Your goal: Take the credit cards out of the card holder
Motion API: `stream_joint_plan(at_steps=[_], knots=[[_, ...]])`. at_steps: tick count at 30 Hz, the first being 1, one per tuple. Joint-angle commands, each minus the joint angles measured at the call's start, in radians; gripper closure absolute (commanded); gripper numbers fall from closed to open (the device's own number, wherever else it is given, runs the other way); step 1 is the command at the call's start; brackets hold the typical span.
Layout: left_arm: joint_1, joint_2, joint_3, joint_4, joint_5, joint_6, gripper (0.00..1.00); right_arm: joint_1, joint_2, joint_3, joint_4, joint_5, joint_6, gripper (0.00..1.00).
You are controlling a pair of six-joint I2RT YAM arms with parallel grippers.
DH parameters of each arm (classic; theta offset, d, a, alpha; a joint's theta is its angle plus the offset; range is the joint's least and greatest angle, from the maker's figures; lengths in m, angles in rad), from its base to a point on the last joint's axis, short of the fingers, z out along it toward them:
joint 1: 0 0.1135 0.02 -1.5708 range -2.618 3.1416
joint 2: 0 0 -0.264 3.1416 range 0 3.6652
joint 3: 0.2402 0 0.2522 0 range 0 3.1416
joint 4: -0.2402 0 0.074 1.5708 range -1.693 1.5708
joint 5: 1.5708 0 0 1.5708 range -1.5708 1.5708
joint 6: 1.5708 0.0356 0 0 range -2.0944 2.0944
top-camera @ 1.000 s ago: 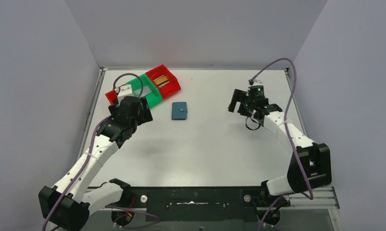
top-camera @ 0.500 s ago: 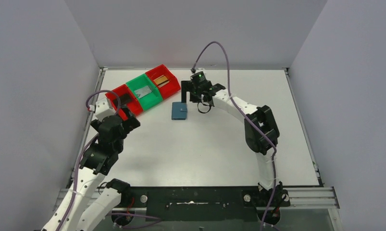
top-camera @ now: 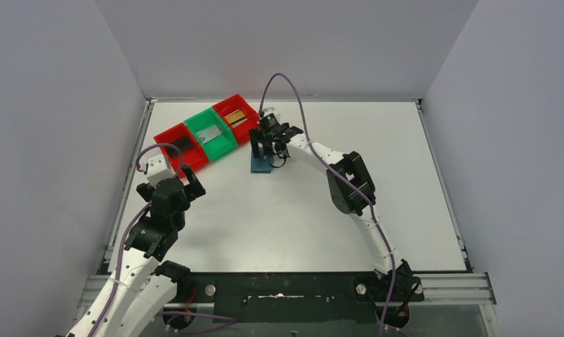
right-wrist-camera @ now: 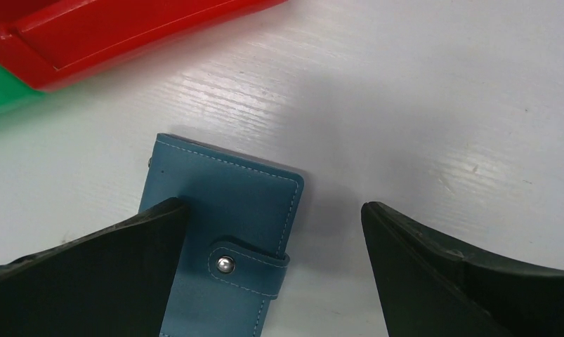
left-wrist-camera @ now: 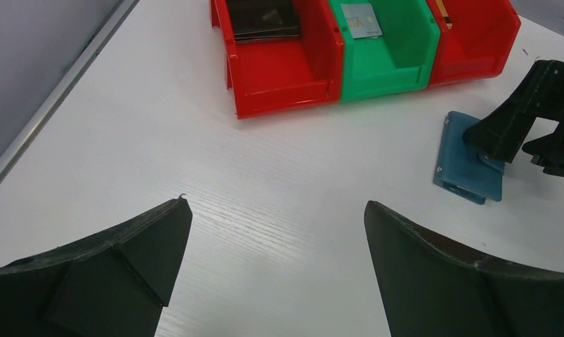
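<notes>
Card holder [right-wrist-camera: 223, 246]: teal, folded, flat on the table [top-camera: 377, 175] just in front of the far red bin [top-camera: 238, 118], snap tab fastened. One card already lies in each bin: black in the near red bin [left-wrist-camera: 279, 70], silver-grey in the green bin [left-wrist-camera: 391, 63], gold-brown in the far red one. I cannot tell whether any cards remain inside the closed holder.

Right gripper [right-wrist-camera: 275, 207]: jaws spread wide, holding nothing. One finger sits over the holder's cover, the other over bare table past the tab edge. I cannot tell whether it touches.

Left gripper [left-wrist-camera: 277, 203]: also spread and empty, over bare table, well apart from the holder.

Risks as I judge them:
- Closing from this straddle would scrape one finger across the cover and could skid the holder toward the bins instead of gripping it.
- The holder lies thin and flat, so a finger may ride over its edge rather than get under it.
- Pulling the tab with nothing pinning the body would likely lift or drag the whole holder; the left arm is too far off to brace it.

Pose: right arm reaches diagonally across to the back left, wrist pitched down over the holder. Left arm is folded near the left edge, gripper aimed at the bins.
</notes>
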Motion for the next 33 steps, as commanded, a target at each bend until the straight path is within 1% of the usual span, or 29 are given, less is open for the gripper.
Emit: stream_joint_plan(at_steps=[1, 3, 5, 11, 13, 16, 19, 21, 23, 26, 29, 33], knots=[[0.008, 0.009, 0.025, 0.04, -0.083, 0.017, 0.03, 0.006, -0.01, -0.043, -0.087, 0.079, -0.054, 0.02], [0.008, 0.016, 0.036, 0.013, -0.14, 0.002, 0.03, 0.018, -0.061, -0.148, -0.074, 0.11, -0.036, 0.02], [0.008, 0.011, 0.035, 0.003, -0.168, -0.004, 0.03, 0.028, -0.112, -0.252, -0.052, 0.121, -0.009, 0.0], [0.013, -0.011, 0.024, 0.018, -0.155, 0.01, 0.02, 0.099, -0.294, -0.566, -0.002, 0.133, 0.083, 0.02], [0.014, -0.012, 0.029, 0.006, -0.157, 0.012, 0.03, 0.145, -0.375, -0.663, 0.004, 0.132, 0.127, 0.02], [0.014, -0.007, 0.042, -0.012, -0.132, 0.001, 0.03, 0.233, -0.504, -0.8, 0.009, 0.184, 0.193, 0.02], [0.016, 0.007, 0.052, -0.026, -0.075, 0.004, 0.03, 0.31, -0.62, -0.878, -0.016, 0.266, 0.296, 0.0], [0.019, 0.022, 0.089, -0.054, -0.035, 0.0, 0.02, 0.358, -0.723, -0.935, 0.022, 0.304, 0.333, 0.01], [0.021, 0.033, 0.097, -0.041, 0.042, 0.035, 0.03, 0.383, -0.799, -0.973, 0.062, 0.314, 0.34, 0.02], [0.026, 0.069, 0.089, 0.008, 0.142, 0.042, 0.02, 0.384, -0.896, -1.006, 0.118, 0.332, 0.307, 0.02], [0.027, 0.133, 0.11, 0.056, 0.211, 0.021, 0.03, 0.378, -0.978, -1.023, 0.137, 0.419, 0.281, 0.02], [0.028, 0.277, 0.184, 0.106, 0.261, 0.02, 0.03, 0.343, -1.079, -1.055, 0.13, 0.505, 0.272, 0.02]])
